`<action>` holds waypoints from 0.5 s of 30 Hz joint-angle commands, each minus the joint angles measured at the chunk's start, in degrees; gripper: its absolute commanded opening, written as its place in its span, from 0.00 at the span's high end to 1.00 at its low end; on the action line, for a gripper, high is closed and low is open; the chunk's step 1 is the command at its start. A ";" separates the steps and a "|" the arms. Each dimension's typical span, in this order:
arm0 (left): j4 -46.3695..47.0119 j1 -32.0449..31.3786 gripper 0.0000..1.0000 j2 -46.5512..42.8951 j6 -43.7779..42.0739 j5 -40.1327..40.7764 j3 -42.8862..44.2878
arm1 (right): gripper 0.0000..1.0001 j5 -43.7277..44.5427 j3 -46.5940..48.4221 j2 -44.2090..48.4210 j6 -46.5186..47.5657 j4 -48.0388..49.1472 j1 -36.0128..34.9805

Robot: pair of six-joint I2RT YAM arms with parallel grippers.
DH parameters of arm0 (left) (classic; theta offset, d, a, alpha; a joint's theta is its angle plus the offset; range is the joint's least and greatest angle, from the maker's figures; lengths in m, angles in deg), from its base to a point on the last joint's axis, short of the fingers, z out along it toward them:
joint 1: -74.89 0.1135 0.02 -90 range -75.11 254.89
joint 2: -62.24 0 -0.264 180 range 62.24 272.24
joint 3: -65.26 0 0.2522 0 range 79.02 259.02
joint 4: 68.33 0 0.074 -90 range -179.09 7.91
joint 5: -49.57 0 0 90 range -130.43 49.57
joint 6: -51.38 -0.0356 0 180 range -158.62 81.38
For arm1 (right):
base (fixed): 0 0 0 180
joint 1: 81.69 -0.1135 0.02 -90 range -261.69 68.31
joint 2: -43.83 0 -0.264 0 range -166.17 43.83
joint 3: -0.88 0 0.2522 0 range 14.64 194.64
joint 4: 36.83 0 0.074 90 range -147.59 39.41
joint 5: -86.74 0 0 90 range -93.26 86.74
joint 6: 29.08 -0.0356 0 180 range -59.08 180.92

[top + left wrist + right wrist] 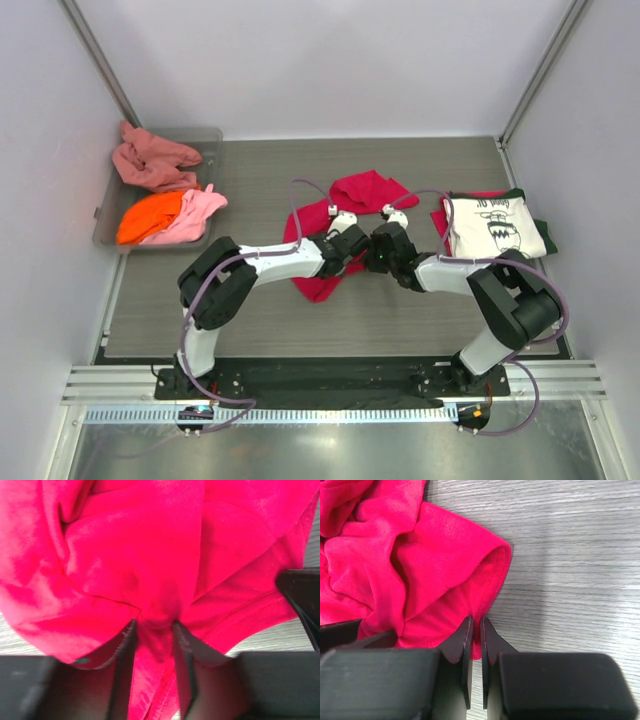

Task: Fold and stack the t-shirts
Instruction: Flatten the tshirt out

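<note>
A plain crimson-red t-shirt point(365, 190) lies crumpled in the middle of the table. Both grippers meet over it. My left gripper point(352, 243) is closing on a bunched fold of this shirt point(140, 555), the cloth between its fingertips point(155, 625). My right gripper point(385, 245) is shut on the hem at the shirt's point(395, 565) edge, a thin strip of red showing between its jaws point(476, 620). At the right lies a folded cream t-shirt with dark print point(495, 225) on top of a dark green one point(540, 235).
A clear grey bin point(110, 215) stands at the left edge holding a salmon-pink shirt point(150, 160), an orange one point(150, 215) and a light pink one point(195, 212). Bare wood-grain table point(570, 555) lies right of the red shirt. White walls enclose the table.
</note>
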 commanded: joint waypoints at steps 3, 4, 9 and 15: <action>4.08 3.01 0.84 -2.94 1.54 -5.80 -2.53 | 0.99 0.90 -0.58 2.06 -0.80 1.11 0.72; 4.44 4.24 0.91 -3.99 1.72 -6.59 -3.49 | 0.99 1.08 -0.59 2.14 -0.72 0.85 0.89; 7.86 12.06 1.00 -14.69 3.03 -16.16 -8.24 | 0.99 1.61 -1.37 4.33 -0.63 0.50 2.12; 16.82 29.42 1.00 -28.68 11.09 -31.62 -18.59 | 0.99 2.14 3.09 10.92 0.42 -7.04 5.54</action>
